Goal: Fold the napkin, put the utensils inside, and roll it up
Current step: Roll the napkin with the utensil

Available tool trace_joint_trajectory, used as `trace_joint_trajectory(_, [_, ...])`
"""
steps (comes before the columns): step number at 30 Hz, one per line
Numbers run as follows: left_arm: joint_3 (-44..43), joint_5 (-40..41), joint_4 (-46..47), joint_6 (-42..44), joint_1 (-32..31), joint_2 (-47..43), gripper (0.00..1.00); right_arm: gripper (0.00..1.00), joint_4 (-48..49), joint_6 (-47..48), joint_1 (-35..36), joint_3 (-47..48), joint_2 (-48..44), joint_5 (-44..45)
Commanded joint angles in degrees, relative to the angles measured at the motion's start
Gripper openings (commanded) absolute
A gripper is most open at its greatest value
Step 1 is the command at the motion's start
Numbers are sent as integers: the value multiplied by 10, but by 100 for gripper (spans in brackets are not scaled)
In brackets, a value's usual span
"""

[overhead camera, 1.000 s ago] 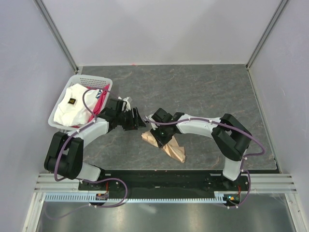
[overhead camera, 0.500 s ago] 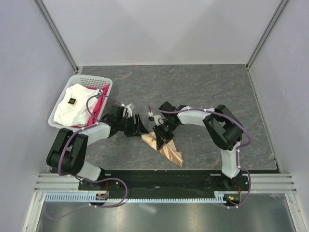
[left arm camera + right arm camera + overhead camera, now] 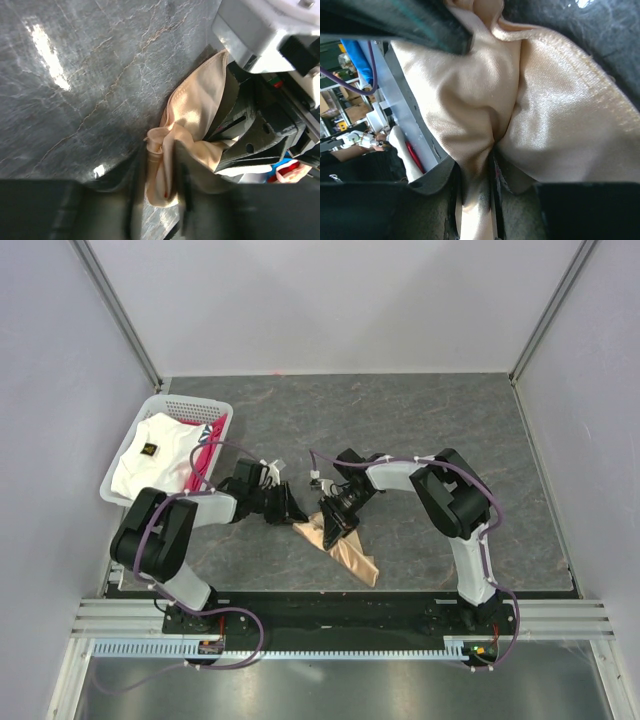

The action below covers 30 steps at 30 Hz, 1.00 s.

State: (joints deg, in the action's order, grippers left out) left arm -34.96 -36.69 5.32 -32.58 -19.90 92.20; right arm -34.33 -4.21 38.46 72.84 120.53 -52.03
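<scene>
Napkin (image 3: 350, 558) lies bunched on the table (image 3: 430, 430) centre-front; left gripper (image 3: 295, 518) and right gripper (image 3: 328, 530) each pinch its crumpled end. Hazard: thin shiny cloth may slip out when pulled apart.

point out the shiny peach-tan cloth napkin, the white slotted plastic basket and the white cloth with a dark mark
peach-tan napkin (image 3: 352, 558), top view, its near crumpled end
white plastic basket (image 3: 196, 406), top view, far rim
white cloth (image 3: 140, 470), top view, below its dark mark
</scene>
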Motion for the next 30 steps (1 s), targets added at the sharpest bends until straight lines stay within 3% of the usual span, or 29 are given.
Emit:
trace_joint_trajectory(1, [-5, -10, 8, -6, -6, 10, 13, 30, -5, 37, -4, 12, 29, 69])
trace_joint_trajectory(3, [-19, 5, -16, -5, -6, 8, 2, 32, -23, 37, -6, 30, 15, 84])
trace_joint_trajectory(7, [-49, 29, -104, 12, -5, 8, 2, 45, -43, 43, -6, 54, -37, 133])
trace_joint_trajectory(9, [-68, 39, -130, 14, -5, 17, 2, 57, -45, 42, -2, 61, -79, 181])
trace_joint_trajectory(12, [-85, 35, -155, 16, -5, 36, 2, 65, -34, 42, 22, 53, -142, 263])
trace_joint_trajectory(17, [-114, 32, -198, 21, -5, 66, 2, 71, 50, 24, 116, -23, -241, 481])
trace_joint_trajectory(18, [-119, 31, -204, 22, -5, 73, 2, 72, 93, 18, 158, -63, -272, 579])
trace_joint_trajectory(21, [-136, 31, -231, 30, -3, 81, 2, 74, 164, 18, 235, -125, -309, 703])
trace_joint_trajectory(26, [-164, 25, -259, 41, -2, 103, 2, 76, 215, 37, 327, -158, -301, 791])
trace_joint_trajectory(30, [-177, 22, -273, 47, -2, 110, 2, 77, 215, 66, 351, -154, -247, 823])
